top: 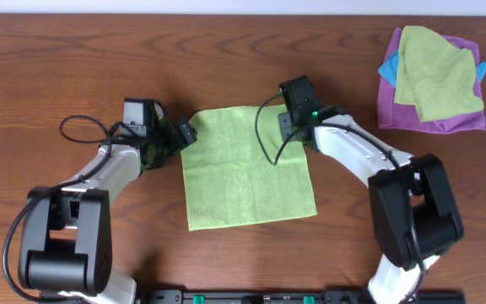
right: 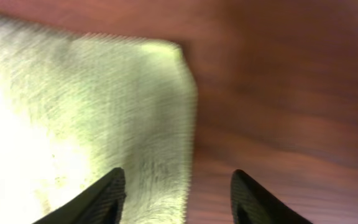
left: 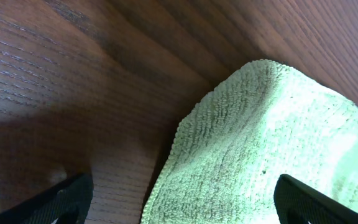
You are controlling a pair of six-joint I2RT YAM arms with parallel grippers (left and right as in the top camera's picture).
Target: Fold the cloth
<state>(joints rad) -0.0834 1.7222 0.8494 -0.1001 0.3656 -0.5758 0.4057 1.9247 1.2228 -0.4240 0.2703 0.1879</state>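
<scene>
Noted left claw [left: 182, 198] spread wide, grasping nothing, poised just over far-left corner of cloth [top: 247, 169]. Noted right claw [right: 178, 194] parted too, straddling cloth's far-right edge, nothing pinched. Found cloth lying flat on table [top: 74, 67], centre, between both claws, roughly square, no doubled layer visible. Judged folding not yet begun: corners ungrasped, with lift and carry-over toward near edge all left. Disregarded pile of other cloths [top: 433, 80] far right.

Lime-green cloth [top: 247, 169], brown wood-grain table [top: 57, 67], purple cloth [top: 391, 110]
</scene>
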